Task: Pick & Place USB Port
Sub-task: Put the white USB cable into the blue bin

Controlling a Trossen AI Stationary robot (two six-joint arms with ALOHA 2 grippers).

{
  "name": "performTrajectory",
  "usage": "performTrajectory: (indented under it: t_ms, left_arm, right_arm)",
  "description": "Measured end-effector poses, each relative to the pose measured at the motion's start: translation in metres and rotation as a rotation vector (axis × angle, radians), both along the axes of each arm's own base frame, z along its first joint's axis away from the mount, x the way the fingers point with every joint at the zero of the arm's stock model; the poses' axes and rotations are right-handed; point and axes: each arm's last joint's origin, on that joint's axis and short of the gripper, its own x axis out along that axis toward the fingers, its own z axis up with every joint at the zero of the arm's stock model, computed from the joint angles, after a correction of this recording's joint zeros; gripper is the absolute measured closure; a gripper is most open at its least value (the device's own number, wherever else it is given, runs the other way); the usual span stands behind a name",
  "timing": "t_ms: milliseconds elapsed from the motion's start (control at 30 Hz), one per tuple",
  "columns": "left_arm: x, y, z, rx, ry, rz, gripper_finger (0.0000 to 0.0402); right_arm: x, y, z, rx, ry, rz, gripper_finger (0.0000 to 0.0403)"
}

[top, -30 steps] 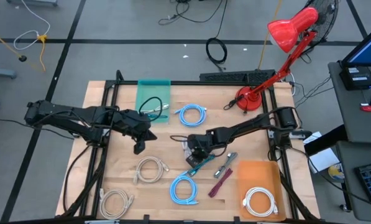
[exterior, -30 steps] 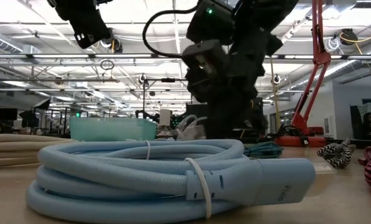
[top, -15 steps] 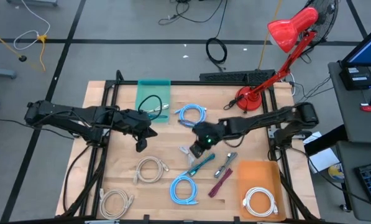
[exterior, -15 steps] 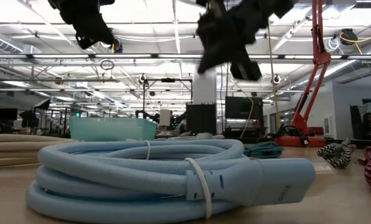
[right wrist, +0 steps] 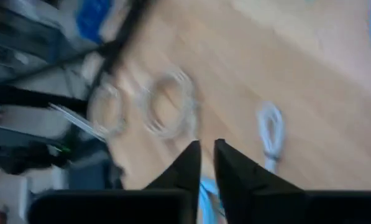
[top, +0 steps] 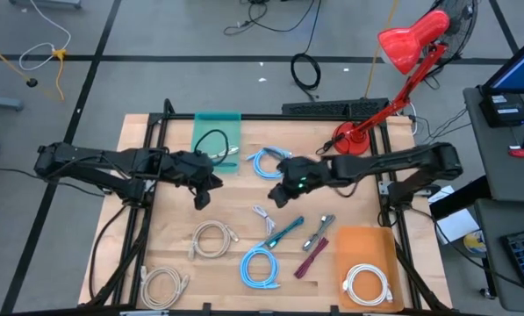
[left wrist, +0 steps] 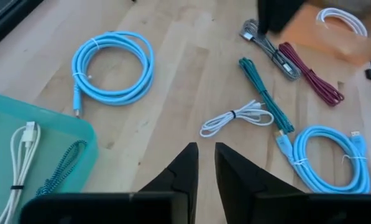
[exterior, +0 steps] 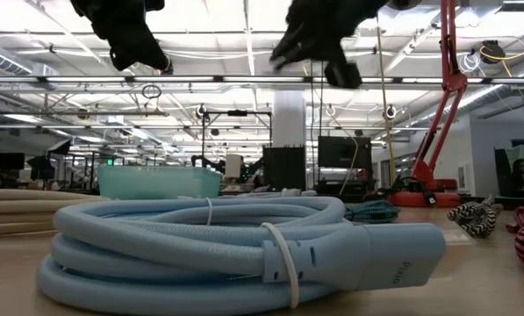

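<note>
A small white USB cable (top: 263,213) lies loose on the wooden table, also seen in the left wrist view (left wrist: 238,117) and blurred in the right wrist view (right wrist: 271,134). My right gripper (top: 281,195) hangs above the table just on the far side of it. A narrow gap shows between its fingers (right wrist: 207,146), and nothing is in that gap. My left gripper (top: 200,198) hovers left of the table's centre, next to the teal tray (top: 216,123). Its fingers (left wrist: 204,149) are also slightly apart around nothing.
The teal tray (left wrist: 23,124) holds a white and a dark braided cable. A light blue coil (top: 270,162) lies at the far centre, another (top: 260,266) at the near centre. Teal (top: 283,231), grey (top: 319,233) and maroon (top: 314,257) cables lie right of centre. An orange tray (top: 367,247) holds a white coil. Two beige coils (top: 211,239) lie at the near left, and a red lamp (top: 358,140) stands at the far right.
My right gripper has risen from the table and drawn back toward the far edge, tipping more level. The small white cable, hidden under the gripper a second ago, now lies uncovered on the wood. My left gripper has kept its place.
</note>
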Motion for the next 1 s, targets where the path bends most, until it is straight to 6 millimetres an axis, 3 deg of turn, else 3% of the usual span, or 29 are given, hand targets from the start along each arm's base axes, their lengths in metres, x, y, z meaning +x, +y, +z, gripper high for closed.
performTrajectory:
  t_ms: [200, 333, 433, 633, 1000]
  left_arm:
    - [-0.001, 0.002, -0.001, 0.001, 0.008, 0.005, 0.0339]
    - [-0.001, -0.001, -0.001, -0.012, 0.017, -0.004, 0.0339]
    - [-0.002, -0.003, -0.003, -0.018, 0.03, -0.01, 0.0339]
    - [-0.003, -0.007, -0.007, -0.04, 0.044, -0.014, 0.0339]
    - [-0.004, -0.007, -0.011, -0.056, 0.056, -0.016, 0.0339]
  right_arm:
    - [0.024, 0.012, -0.052, 0.084, 0.133, 0.066, 0.0262]
    - [0.031, 0.014, -0.072, 0.058, 0.178, 0.065, 0.0227]
    - [0.038, 0.015, -0.08, 0.05, 0.157, 0.067, 0.0226]
    - [0.033, 0.023, -0.099, -0.039, 0.269, 0.087, 0.0246]
    - [0.03, 0.033, -0.108, -0.171, 0.319, 0.067, 0.0254]
